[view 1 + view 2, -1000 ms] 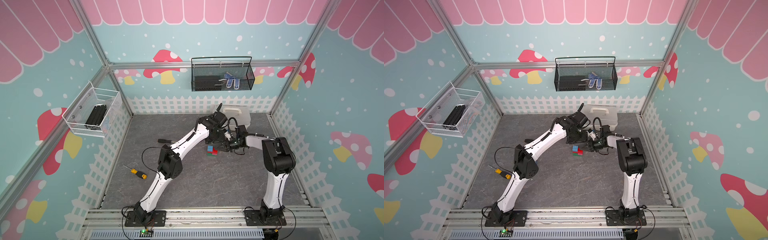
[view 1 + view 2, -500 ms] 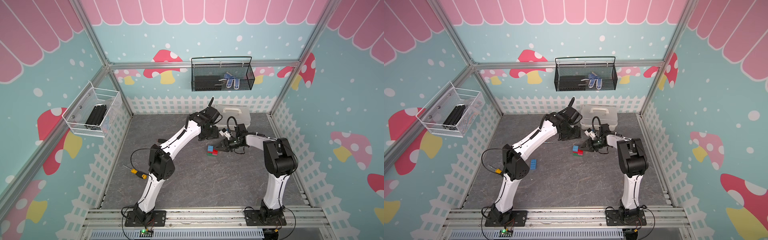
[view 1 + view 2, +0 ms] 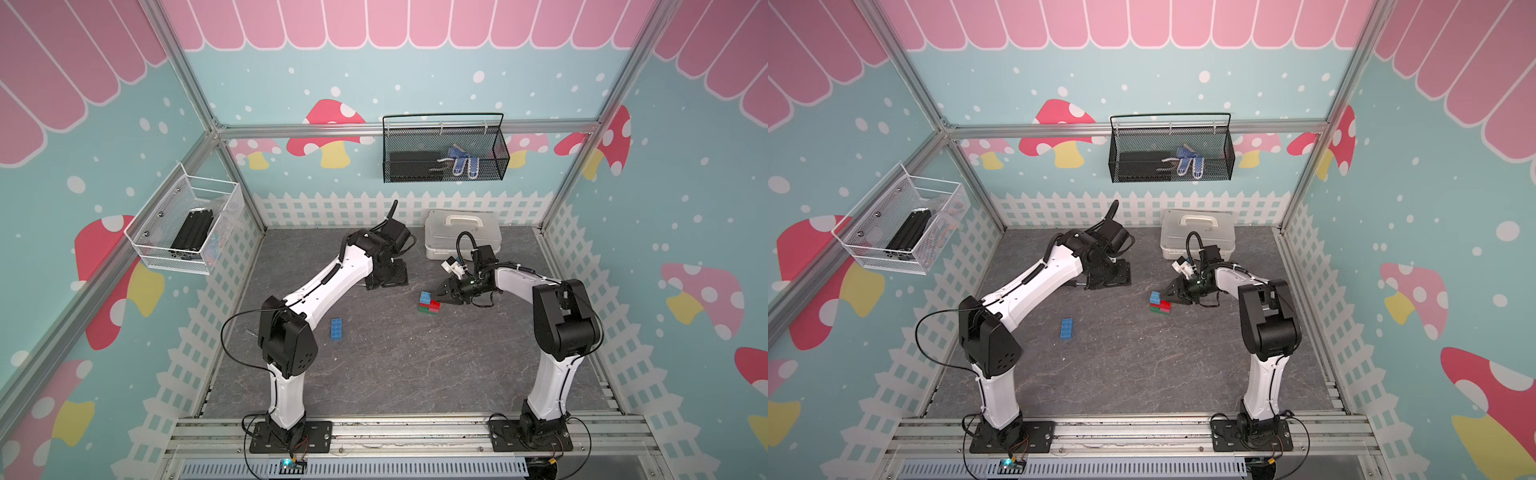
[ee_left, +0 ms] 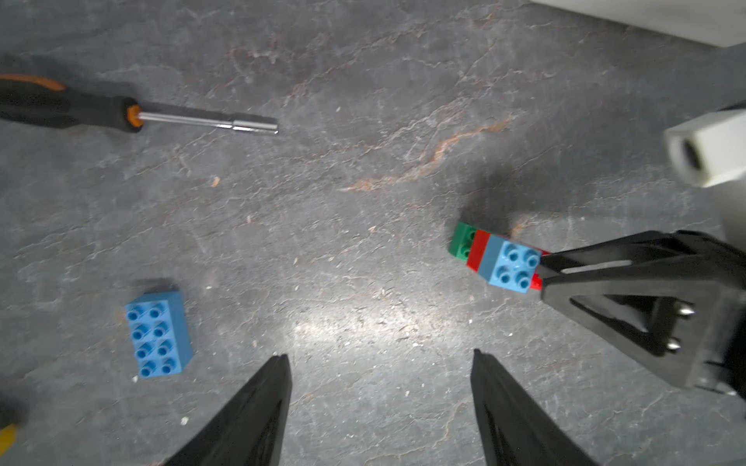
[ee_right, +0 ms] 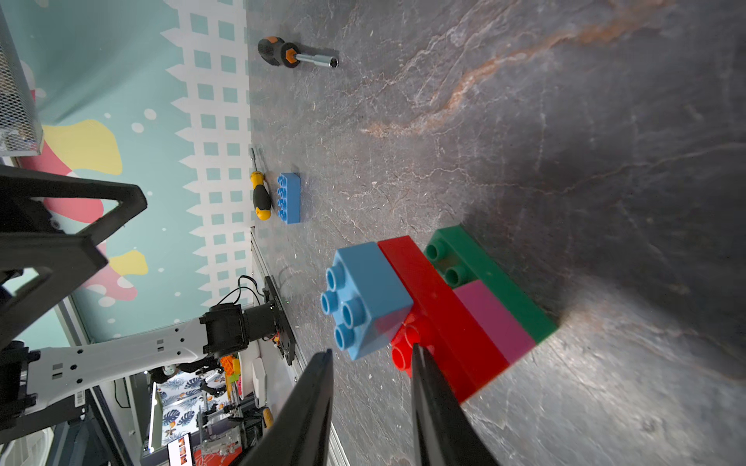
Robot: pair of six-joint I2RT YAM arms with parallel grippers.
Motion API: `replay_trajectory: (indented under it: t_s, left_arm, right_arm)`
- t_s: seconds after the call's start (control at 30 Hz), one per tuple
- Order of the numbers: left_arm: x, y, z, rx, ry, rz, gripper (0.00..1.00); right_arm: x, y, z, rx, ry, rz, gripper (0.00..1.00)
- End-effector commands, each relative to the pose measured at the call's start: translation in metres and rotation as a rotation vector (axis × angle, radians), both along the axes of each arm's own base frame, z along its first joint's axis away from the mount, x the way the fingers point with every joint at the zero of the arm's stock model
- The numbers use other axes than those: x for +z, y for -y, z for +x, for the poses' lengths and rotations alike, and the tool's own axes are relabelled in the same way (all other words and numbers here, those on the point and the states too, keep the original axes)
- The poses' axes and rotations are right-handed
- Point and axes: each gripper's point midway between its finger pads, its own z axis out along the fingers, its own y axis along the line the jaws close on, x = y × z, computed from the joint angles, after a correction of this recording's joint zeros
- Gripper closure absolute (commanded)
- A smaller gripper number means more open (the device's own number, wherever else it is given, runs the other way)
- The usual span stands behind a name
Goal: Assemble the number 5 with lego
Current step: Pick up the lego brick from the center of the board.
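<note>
Grey stone-patterned table (image 3: 395,374), walls papered with mushrooms and a white fence. A white lidded box (image 3: 461,232) stands at the far edge.

We note the lego stack (image 3: 429,302) right of centre, on the table. From the bottom up: long green brick (image 5: 484,274), pink square (image 5: 496,318), long red brick (image 5: 440,318), small blue brick (image 5: 367,298). The long blue brick (image 3: 337,328) lies alone, studs up, left of centre and nearer, well apart from the stack.

The right gripper (image 5: 372,350) sits low, just right of the stack, tips at the height of the red and small blue bricks. Its jaws are parted, with nothing clamped between them. We cannot tell whether one finger (image 5: 428,387) touches the red brick's end.

The left gripper (image 4: 379,354) hangs over bare table between the two brick groups, jaws spread wide and empty.

Two screwdrivers lie at left: an orange-and-black one (image 5: 298,56) farther off, a yellow-handled one (image 5: 260,197) beside the long blue brick.
</note>
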Motion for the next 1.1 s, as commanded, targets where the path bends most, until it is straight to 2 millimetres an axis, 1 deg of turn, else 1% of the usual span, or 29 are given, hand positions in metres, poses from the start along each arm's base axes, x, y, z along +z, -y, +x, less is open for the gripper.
replay_trajectory:
  t_s: [0.0,0.2,0.27,0.33,0.47,0.53,0.6,0.7,0.77,0.9,0.97,1.07]
  left_arm:
    - [0.004,-0.018,-0.007,0.006,0.022,0.041,0.26]
    - [-0.004,-0.039,-0.023,0.025,0.000,0.059,0.26]
    - [-0.007,-0.047,-0.030,0.031,-0.011,0.064,0.26]
    - [-0.013,-0.059,-0.038,0.036,-0.027,0.086,0.26]
    - [-0.027,-0.085,-0.059,0.060,-0.067,0.126,0.25]
    - [-0.036,-0.102,-0.069,0.082,-0.083,0.155,0.25]
    - [-0.046,-0.118,-0.078,0.097,-0.100,0.162,0.25]
    - [-0.064,-0.138,-0.086,0.116,-0.139,0.146,0.24]
    - [-0.076,-0.148,-0.084,0.134,-0.148,0.123,0.24]
    - [-0.092,-0.150,-0.069,0.106,-0.102,0.051,0.24]
    - [-0.098,-0.153,-0.062,0.098,-0.089,0.060,0.24]
    - [-0.106,-0.151,-0.051,0.057,-0.091,0.075,0.25]
  right_arm:
    - [0.026,-0.001,0.003,-0.003,0.050,0.000,0.61]
    - [0.046,0.001,0.005,-0.021,0.082,-0.004,0.57]
    - [0.049,0.006,0.006,-0.045,0.098,-0.045,0.56]
    - [0.052,0.007,0.005,-0.051,0.099,-0.051,0.55]
    - [0.049,0.012,-0.001,-0.060,0.087,-0.090,0.52]
    - [0.046,0.017,-0.005,-0.071,0.086,-0.117,0.52]
    - [0.046,0.020,-0.010,-0.078,0.084,-0.129,0.51]
    - [0.043,0.023,-0.017,-0.082,0.075,-0.140,0.51]
    - [0.040,0.025,-0.021,-0.081,0.068,-0.150,0.50]
    - [0.040,0.027,-0.024,-0.087,0.063,-0.157,0.50]
    - [0.042,0.026,-0.021,-0.093,0.070,-0.154,0.50]
    - [0.044,0.028,-0.020,-0.091,0.077,-0.167,0.50]
